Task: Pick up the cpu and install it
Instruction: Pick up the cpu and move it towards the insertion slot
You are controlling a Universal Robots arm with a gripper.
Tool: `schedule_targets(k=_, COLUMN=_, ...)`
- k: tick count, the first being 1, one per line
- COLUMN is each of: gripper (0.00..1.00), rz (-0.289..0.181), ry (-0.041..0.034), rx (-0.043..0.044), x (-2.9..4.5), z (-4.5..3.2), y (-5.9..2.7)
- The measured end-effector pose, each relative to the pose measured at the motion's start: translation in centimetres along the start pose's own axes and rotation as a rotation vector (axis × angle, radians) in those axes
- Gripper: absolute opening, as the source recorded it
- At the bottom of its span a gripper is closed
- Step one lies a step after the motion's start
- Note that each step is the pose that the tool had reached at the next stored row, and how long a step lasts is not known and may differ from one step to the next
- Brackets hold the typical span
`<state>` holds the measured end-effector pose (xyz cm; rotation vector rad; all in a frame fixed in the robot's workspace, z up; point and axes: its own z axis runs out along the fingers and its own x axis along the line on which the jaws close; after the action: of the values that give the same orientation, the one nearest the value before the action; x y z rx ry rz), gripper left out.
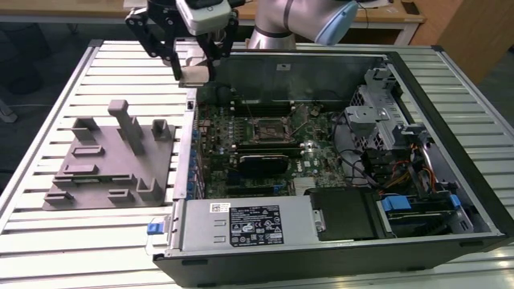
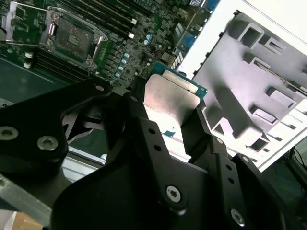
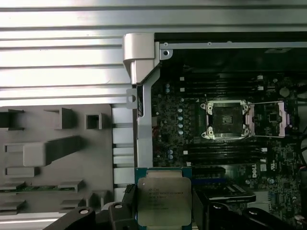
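1. My tool (image 3: 163, 214) is clenched on the cpu (image 3: 163, 200), pinching two opposite edges and holding it in the air.
2. I judge the chip light, stiff and thin, but delicate underneath. The edges are the right place to hold it, though the smooth rim could slip.
3. It hangs by the corner of the computer case (image 1: 337, 265), between the grey fixture plate (image 1: 112, 162) and the motherboard (image 1: 313, 138). The open socket (image 3: 225, 120) is well apart.
4. Everything rests on a slatted metal counter (image 1: 48, 241), with wooden furniture (image 1: 473, 36) behind.
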<state>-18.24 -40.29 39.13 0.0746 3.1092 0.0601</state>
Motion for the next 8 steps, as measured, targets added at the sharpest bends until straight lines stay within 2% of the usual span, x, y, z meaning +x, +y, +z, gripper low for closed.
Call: schedule_targets(k=8, gripper=0.54, rz=0.000, ry=-0.0001, rx=0.0000, x=-2.10, z=0.07, y=0.10)
